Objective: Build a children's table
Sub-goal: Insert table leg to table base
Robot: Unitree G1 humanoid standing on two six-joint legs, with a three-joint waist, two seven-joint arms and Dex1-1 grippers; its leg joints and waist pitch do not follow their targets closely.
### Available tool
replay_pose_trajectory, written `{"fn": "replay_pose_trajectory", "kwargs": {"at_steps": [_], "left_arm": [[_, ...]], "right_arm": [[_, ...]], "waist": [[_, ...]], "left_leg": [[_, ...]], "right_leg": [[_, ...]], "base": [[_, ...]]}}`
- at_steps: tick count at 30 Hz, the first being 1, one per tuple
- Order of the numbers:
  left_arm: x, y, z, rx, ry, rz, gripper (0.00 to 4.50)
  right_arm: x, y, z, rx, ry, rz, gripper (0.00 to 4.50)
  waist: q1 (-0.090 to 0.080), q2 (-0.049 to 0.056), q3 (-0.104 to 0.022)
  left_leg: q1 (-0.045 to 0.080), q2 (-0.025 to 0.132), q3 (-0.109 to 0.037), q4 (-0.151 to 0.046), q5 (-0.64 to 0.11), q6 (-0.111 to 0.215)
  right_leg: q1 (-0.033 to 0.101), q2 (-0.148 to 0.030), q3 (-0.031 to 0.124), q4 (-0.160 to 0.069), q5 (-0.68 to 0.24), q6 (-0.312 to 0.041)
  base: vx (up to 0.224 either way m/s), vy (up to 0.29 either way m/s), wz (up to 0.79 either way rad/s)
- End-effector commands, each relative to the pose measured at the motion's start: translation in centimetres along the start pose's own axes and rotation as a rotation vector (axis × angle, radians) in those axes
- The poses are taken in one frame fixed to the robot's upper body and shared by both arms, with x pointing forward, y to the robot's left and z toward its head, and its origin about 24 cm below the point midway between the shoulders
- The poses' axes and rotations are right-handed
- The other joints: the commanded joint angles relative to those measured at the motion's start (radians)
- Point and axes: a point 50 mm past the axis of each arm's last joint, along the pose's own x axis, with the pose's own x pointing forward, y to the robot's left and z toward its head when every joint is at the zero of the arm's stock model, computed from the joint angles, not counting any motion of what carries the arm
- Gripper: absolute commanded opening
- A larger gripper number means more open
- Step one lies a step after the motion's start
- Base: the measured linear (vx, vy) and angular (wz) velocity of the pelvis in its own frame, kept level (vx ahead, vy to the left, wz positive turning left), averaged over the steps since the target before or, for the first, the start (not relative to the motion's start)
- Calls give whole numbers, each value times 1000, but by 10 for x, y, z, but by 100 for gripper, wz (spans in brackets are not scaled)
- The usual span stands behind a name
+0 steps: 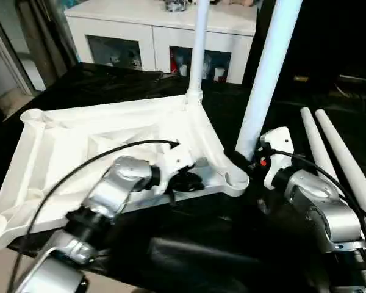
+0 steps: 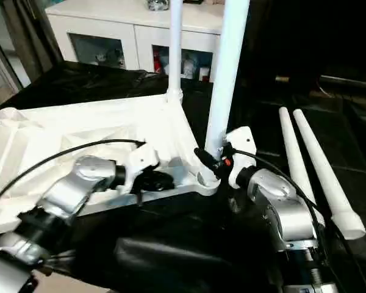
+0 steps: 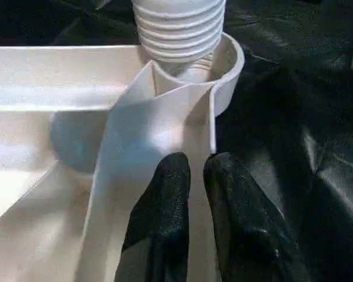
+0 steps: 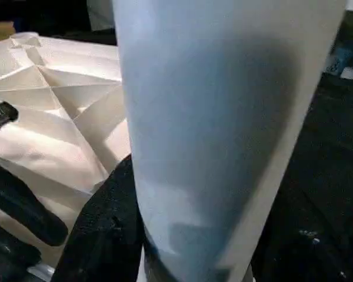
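White upturned table (image 1: 110,146), two legs (image 1: 265,79) upright.

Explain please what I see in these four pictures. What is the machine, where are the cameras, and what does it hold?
A humanoid robot is building a white children's table. Two pictures come from cameras on its head, two from its wrists. The table top lies upside down on a black cloth. One leg stands in the far corner. The right gripper is closed around a second leg standing at the near corner socket. The left gripper, nearly shut, rests at the top's rim beside that socket. Two spare legs lie on the right.
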Motion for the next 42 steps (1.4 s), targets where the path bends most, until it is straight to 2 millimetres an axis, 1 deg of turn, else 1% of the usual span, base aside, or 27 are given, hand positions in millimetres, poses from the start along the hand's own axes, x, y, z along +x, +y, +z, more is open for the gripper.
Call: {"fn": "replay_pose_trajectory", "kwargs": {"at_steps": [1, 2, 3, 4, 7, 9, 10, 11, 12, 13, 17, 20, 23, 25, 26, 27, 28, 30, 31, 32, 34, 37, 38, 39, 40, 41, 42], "left_arm": [[1, 2, 0, 19, 28, 6, 76], [3, 1, -2, 11, 35, -4, 76], [4, 0, -3, -2, 41, -18, 76], [4, -1, -5, -15, 46, -29, 76], [5, -3, -7, -34, 47, -48, 76], [5, -3, -9, -37, 55, -45, 106], [5, -2, -10, -32, 62, -33, 106], [5, -1, -11, -31, 68, -31, 114], [5, -1, -12, -27, 72, -30, 128], [5, -1, -12, -25, 74, -31, 128], [4, -1, -13, -27, 81, -21, 128], [3, 1, -14, -37, 77, -1, 128], [2, 4, -12, -46, 54, 20, 93], [2, 4, -12, -51, 48, 17, 90], [2, 5, -11, -53, 45, 14, 63], [2, 4, -12, -61, 44, 4, 51], [1, 3, -12, -66, 44, -1, 51], [1, 1, -15, -72, 59, -25, 50], [0, 0, -16, -72, 67, -37, 26], [0, -2, -17, -75, 74, -47, 11], [0, -2, -18, -80, 76, -53, 4], [-7, 0, -19, -87, 64, -47, 2], [-12, 1, -20, -89, 54, -48, 2], [-18, 1, -21, -99, 36, -56, 2], [-23, 1, -22, -114, 21, -61, 1], [-31, 0, -24, -111, 14, -61, 0], [-38, -1, -27, -110, 16, -59, 0]], "right_arm": [[-4, 0, 4, 4, -15, -6, 191], [-5, 0, 3, 3, -13, -9, 191], [-6, 0, 3, 2, -10, -12, 191], [-7, 0, 3, 1, -8, -15, 191], [-8, -1, 3, -1, -5, -22, 191], [-8, -1, 3, -1, -4, -24, 191], [-8, -1, 3, -2, -4, -24, 191], [-8, -1, 3, -2, -3, -24, 191], [-8, -1, 3, -3, -1, -23, 191], [-8, -1, 3, -3, 0, -22, 191], [-8, -1, 3, -3, 4, -21, 191], [-8, 0, 3, -3, 4, -19, 191], [-8, 0, 3, -2, 5, -16, 191], [-8, 0, 3, -3, 8, -14, 191], [-8, 0, 2, -3, 9, -14, 191], [-7, 0, 2, -3, 9, -14, 191], [-7, 0, 2, -3, 9, -14, 191], [-6, 1, 3, -1, 6, -13, 191], [-6, 1, 3, -1, 6, -12, 191], [-6, 1, 3, -1, 5, -12, 191], [-6, 2, 3, 0, 5, -12, 191], [-5, 3, 3, 8, 1, -2, 191], [-5, 4, 3, 17, -2, 13, 191], [-4, 5, 2, 37, -8, 36, 191], [-4, 7, 2, 60, -14, 59, 191], [-4, 9, 1, 63, -10, 89, 191], [-3, 11, 0, 69, -7, 117, 191]], "waist": [[0, 3, -72], [-2, 6, -72], [-2, 6, -72], [-3, 9, -72], [-4, 12, -72], [-4, 13, -72], [-5, 12, -72], [-6, 13, -72], [-6, 11, -73], [-5, 13, -74], [-4, 10, -74], [-5, 8, -74], [-4, 7, -73], [-3, 8, -72], [-3, 8, -71], [-3, 12, -71], [-4, 10, -71], [-4, 17, -71], [-6, 13, -71], [-6, 15, -72], [-6, 15, -72], [-5, 17, -72], [-6, 14, -72], [-6, 15, -72], [-7, 10, -73], [-10, 1, -72], [-10, 1, -72]], "left_leg": [[30, 110, -57, -83, -214, 2], [30, 110, -57, -82, -219, 5], [30, 110, -57, -81, -218, 7], [30, 110, -57, -82, -223, 11], [31, 110, -58, -82, -236, 11], [32, 110, -58, -82, -246, 6], [32, 111, -58, -83, -249, 3], [32, 111, -59, -84, -250, 1], [32, 111, -58, -84, -247, 2], [32, 112, -59, -84, -237, 3], [29, 111, -57, -82, -217, 17], [29, 112, -57, -82, -214, 22], [30, 111, -57, -83, -226, 18], [31, 112, -57, -83, -234, 14], [32, 112, -57, -84, -243, 10], [32, 112, -58, -84, -248, 6], [32, 112, -58, -85, -252, 4], [32, 112, -59, -87, -259, -4], [31, 112, -60, -88, -260, -5], [31, 112, -59, -88, -261, -6], [31, 111, -59, -88, -258, -5], [30, 113, -60, -88, -256, -4], [30, 112, -59, -88, -256, -3], [30, 111, -59, -87, -256, 0], [28, 112, -60, -87, -249, 5], [23, 114, -61, -90, -240, 13], [22, 114, -60, -89, -233, 17]], "right_leg": [[38, -101, 55, -74, -55, -262], [38, -102, 55, -75, -63, -263], [39, -103, 55, -75, -65, -264], [37, -102, 55, -78, -76, -263], [36, -103, 55, -82, -129, -257], [34, -103, 56, -84, -156, -250], [33, -101, 56, -84, -159, -246], [33, -100, 56, -83, -155, -244], [33, -100, 56, -83, -150, -243], [33, -101, 55, -81, -132, -246], [34, -104, 55, -78, -103, -255], [34, -102, 54, -78, -105, -254], [33, -104, 55, -82, -138, -250], [31, -103, 56, -84, -153, -247], [30, -104, 56, -85, -162, -245], [29, -104, 56, -85, -167, -243], [29, -103, 56, -86, -171, -242], [29, -103, 56, -84, -169, -240], [30, -102, 56, -84, -160, -240], [30, -102, 56, -84, -152, -242], [30, -103, 56, -83, -144, -244], [32, -104, 56, -81, -126, -251], [32, -103, 56, -81, -127, -251], [32, -104, 56, -82, -133, -252], [35, -107, 56, -79, -130, -256], [37, -105, 54, -79, -128, -255], [37, -106, 54, -77, -130, -253]], "base": [[0, 0, 0], [0, 0, 0], [0, 0, 0], [0, 0, 0], [0, 0, 0], [0, 0, 0], [0, 0, 0], [0, 0, 0], [0, 0, 0], [0, 0, 0], [0, 0, 0], [0, 0, 0], [0, 0, 0], [0, 0, 0], [0, 0, 0], [0, 0, 0], [0, 0, 0], [0, 0, 0], [0, 0, 0], [0, 0, 0], [0, 0, 0], [0, 0, 0], [0, 0, 0], [0, 0, 0], [0, 0, 0], [0, 0, 0], [0, 0, 0]]}}
